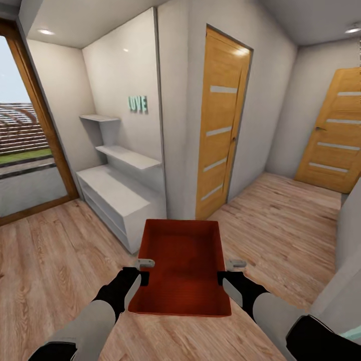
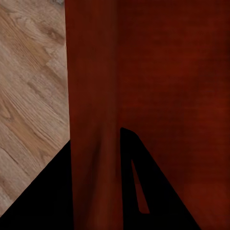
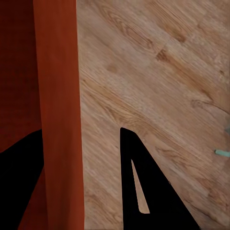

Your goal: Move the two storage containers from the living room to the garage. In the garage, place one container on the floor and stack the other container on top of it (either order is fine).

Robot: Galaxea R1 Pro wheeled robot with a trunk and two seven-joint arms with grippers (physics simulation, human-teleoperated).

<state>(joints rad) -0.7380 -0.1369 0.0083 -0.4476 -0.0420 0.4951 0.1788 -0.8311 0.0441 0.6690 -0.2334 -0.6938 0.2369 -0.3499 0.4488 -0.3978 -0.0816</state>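
Note:
One orange-red storage container [image 1: 183, 268], open-topped and empty, hangs level in front of me above light wood-plank flooring. My left gripper [image 1: 142, 275] is shut on its left wall; in the left wrist view that wall [image 2: 93, 120] runs between the two black fingers [image 2: 143, 191] of the left gripper [image 2: 96, 196]. On the opposite side, my right gripper [image 1: 226, 275] is shut on the right wall, and the right wrist view has this wall [image 3: 57, 105] pinched inside the right gripper [image 3: 64, 191]. The garage and its concrete floor are out of view.
A white wall corner [image 1: 173, 125] stands straight ahead with a white shelf unit [image 1: 118, 195] to its left and a wood-panelled door [image 1: 220, 125] to its right. Another wooden door [image 1: 333, 135] is at the far right. A glazed opening [image 1: 22, 145] is at left. A wall [image 1: 348, 235] is close on the right.

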